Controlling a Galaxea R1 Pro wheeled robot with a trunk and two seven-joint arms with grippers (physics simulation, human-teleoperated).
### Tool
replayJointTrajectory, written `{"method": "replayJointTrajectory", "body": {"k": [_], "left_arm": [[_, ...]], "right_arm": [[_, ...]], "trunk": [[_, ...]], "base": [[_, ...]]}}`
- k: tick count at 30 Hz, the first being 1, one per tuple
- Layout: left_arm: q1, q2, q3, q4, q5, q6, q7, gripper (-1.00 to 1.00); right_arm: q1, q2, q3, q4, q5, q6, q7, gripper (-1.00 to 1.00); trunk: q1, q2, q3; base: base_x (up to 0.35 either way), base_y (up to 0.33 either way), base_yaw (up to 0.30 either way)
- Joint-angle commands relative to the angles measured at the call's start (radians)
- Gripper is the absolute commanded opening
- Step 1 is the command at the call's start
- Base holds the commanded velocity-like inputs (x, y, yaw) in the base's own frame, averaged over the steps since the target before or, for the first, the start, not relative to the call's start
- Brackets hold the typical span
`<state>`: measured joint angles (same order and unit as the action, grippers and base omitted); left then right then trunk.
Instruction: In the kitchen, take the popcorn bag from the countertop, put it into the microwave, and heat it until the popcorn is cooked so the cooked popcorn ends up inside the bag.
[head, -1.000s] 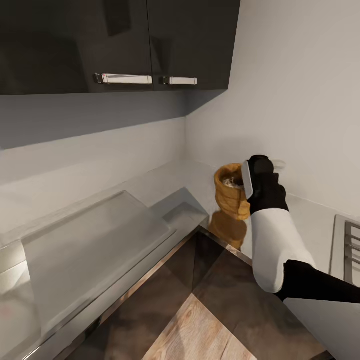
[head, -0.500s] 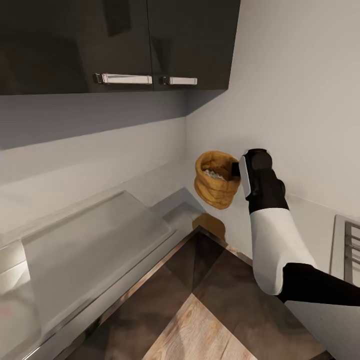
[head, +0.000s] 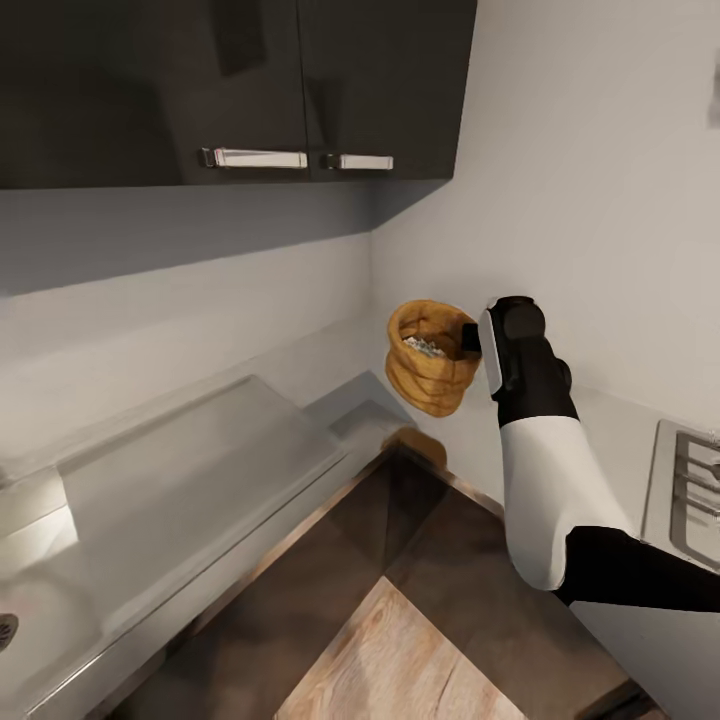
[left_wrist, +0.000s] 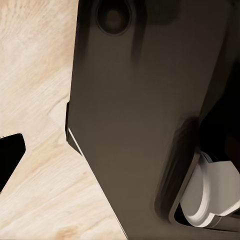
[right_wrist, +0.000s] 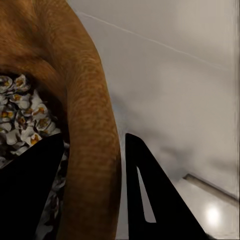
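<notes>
One popcorn bag (head: 428, 372), tan-brown and ridged, held in mid-air above the corner of the countertop (head: 300, 420), clear of the surface, tilted with its mouth toward the camera. White and yellowish popcorn visible inside, seen in both the head view and the right wrist view (right_wrist: 75, 125). Pinched at its thick rolled rim by the right gripper (head: 472, 338): one black finger (right_wrist: 150, 195) outside the rim, the other inside the mouth over the popcorn, jaws closed down to the thickness of the rim. Reaching in from the right, the right arm (head: 545, 470), black at the wrist, white along the forearm. Below the bag, a brownish reflection on the glossy slab edge. Far left and above, dark wall cabinets (head: 240, 90) with two silver handles. At the right edge, part of a grey gas hob (head: 690, 490). Near the bottom, wood-look floor (head: 400, 660). Left gripper: cannot tell its state; left wrist view taken up by a dark panel (left_wrist: 140, 125) over pale wood floor.
</notes>
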<state>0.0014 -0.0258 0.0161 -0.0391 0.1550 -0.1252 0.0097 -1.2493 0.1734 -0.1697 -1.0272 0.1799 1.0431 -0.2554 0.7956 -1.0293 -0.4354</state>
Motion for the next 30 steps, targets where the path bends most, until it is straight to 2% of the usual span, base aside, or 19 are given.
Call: {"method": "replayJointTrajectory", "body": {"k": [1,30], "left_arm": [[0.000,-0.001,0.001,-0.001,0.005,-0.003,0.002,1.00],[0.000,-0.002,-0.001,0.000,0.003,-0.008,0.004,1.00]], "right_arm": [[-0.001,0.001,-0.002,-0.001,0.007,0.004,0.004,-1.00],[-0.001,0.001,-0.011,0.012,0.017,0.004,-0.006,-1.00]], "trunk": [[-0.001,-0.001,-0.001],[-0.001,-0.001,-0.001]], "base": [[-0.341,0.000,0.000],[-0.347,0.000,0.000]]}}
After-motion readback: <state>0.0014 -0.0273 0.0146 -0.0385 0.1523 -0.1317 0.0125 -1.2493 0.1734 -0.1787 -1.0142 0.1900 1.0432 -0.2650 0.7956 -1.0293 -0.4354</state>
